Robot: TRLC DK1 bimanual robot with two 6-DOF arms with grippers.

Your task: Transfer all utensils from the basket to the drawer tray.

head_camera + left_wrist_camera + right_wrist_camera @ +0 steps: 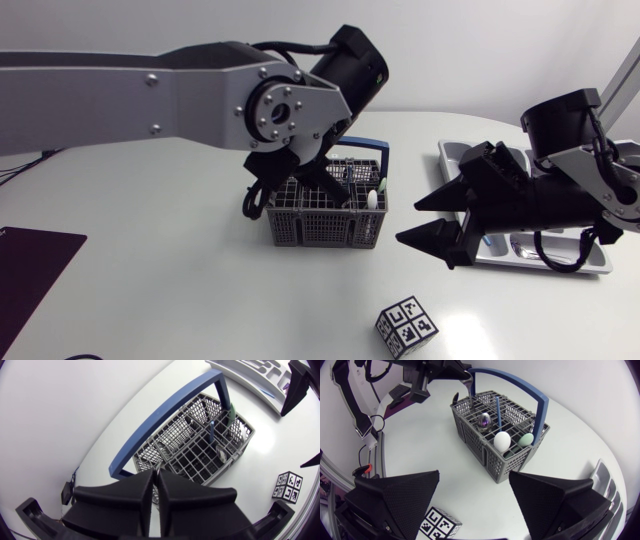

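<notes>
My left gripper (156, 472) hangs over the grey basket (325, 228), at the end farthest from the tray (455, 152). Its jaws are drawn almost together on a thin silver handle (466, 379) that stands at the corner of that end compartment. I cannot tell what kind of utensil it belongs to.

The basket sits upright near the middle of the table (180, 260), with its blue carry handle (520, 385) arched over it. In its compartments I see a white spoon (502, 440) and a green spoon (525, 439) side by side at the end nearer the tray. Further in are a thin blue stick (498, 410) and a shiny purple-tinted spoon bowl (484, 421).

My right gripper (415, 220) hovers between the basket and the tray with its jaws spread wide, holding nothing. The arm behind it covers part of the tray. A black-and-white marker cube (407, 325) sits on the table, nearer me than the basket.
</notes>
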